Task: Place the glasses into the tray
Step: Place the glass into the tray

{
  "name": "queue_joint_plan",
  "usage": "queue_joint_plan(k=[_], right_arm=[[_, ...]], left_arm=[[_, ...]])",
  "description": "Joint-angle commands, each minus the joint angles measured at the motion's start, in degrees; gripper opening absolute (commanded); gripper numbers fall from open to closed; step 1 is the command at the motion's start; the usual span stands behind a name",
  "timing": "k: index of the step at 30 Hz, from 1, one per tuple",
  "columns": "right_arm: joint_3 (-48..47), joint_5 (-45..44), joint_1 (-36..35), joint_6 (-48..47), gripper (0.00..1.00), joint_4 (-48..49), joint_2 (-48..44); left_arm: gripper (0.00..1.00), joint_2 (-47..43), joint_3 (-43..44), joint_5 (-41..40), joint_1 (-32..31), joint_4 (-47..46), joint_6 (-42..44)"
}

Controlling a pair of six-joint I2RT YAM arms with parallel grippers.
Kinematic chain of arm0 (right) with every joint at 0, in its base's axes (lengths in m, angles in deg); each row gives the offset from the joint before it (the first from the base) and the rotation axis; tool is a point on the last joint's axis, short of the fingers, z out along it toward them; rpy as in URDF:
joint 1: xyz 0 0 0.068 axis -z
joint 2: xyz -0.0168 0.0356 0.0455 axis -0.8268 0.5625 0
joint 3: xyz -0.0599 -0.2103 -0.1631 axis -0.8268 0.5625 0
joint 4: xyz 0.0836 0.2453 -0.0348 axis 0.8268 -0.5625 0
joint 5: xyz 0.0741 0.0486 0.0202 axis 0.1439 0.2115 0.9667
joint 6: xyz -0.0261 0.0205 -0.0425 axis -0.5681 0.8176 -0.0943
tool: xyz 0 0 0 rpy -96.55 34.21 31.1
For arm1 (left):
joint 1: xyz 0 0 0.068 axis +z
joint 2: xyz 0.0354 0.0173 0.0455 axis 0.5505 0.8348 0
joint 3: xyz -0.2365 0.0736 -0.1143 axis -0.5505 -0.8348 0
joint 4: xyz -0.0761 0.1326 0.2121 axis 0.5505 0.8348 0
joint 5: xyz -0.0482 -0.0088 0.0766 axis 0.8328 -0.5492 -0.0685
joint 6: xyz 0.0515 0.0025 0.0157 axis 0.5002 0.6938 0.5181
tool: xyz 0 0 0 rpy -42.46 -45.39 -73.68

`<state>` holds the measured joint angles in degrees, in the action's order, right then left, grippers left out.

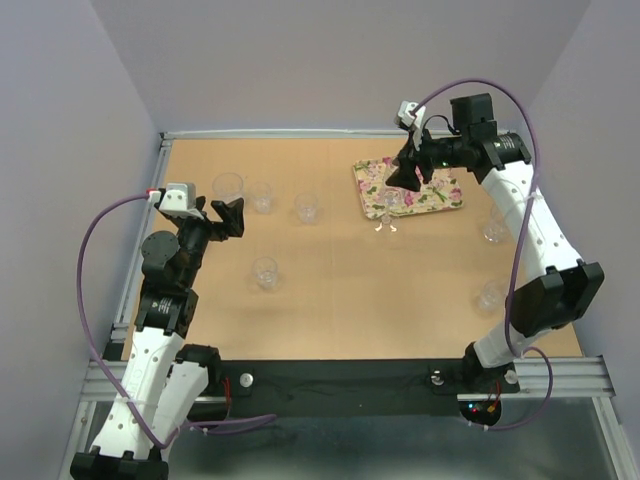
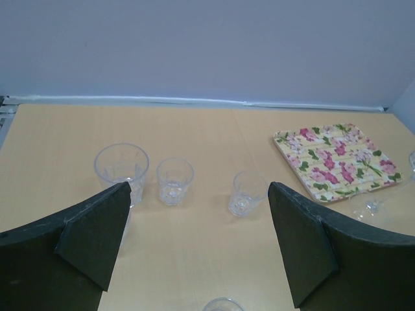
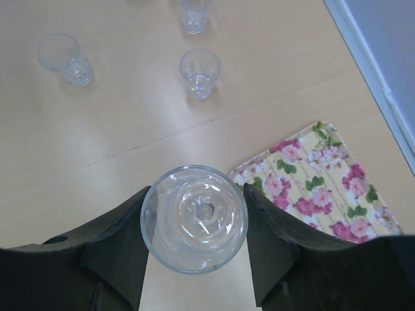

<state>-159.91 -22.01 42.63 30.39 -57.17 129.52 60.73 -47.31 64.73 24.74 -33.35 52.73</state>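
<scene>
The right claw point(image 1: 410, 175) hangs over the floral tray point(image 1: 440, 200) at the far right of the surface point(image 1: 340, 300). The left claw point(image 1: 222, 215) hovers wide and empty beside loose tumblers point(image 1: 262, 197).

From the left wrist, the spread jaws frame three upright tumblers point(image 2: 174, 180). No glass shows on the tray point(image 2: 337, 159). The right claw's glass point(image 2: 368, 207) shows just beside its near corner.

From the right wrist, the claw point(image 3: 194, 214) clamps the bowl of a wine glass point(image 3: 194, 243), seen from above, near the tray's point(image 3: 324, 181) corner. The glass is probably light, stiff, slick and brittle, and top-heavy on its stem. A gentle hold across the bowl's widest part suits it.
</scene>
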Motion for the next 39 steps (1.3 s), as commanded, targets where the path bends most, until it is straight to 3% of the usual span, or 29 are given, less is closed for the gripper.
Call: queue_joint_plan(k=[1,17,39], right_arm=[[-6.55,-5.99,1.02,6.78,0.37,6.09,2.42],[-26.41,-14.79,10.94,14.87,0.39,13.74,20.69],[-34.95,-21.12,16.49,19.62,0.42,22.53,33.98]], left_arm=[[0.99,-0.44,-0.52,0.57,-0.39,-3.21,-0.05],[0.99,1.05,-0.52,-0.31,-0.39,-3.03,0.91],[0.99,3.87,-0.61,-0.40,-0.39,-3.12,1.53]])
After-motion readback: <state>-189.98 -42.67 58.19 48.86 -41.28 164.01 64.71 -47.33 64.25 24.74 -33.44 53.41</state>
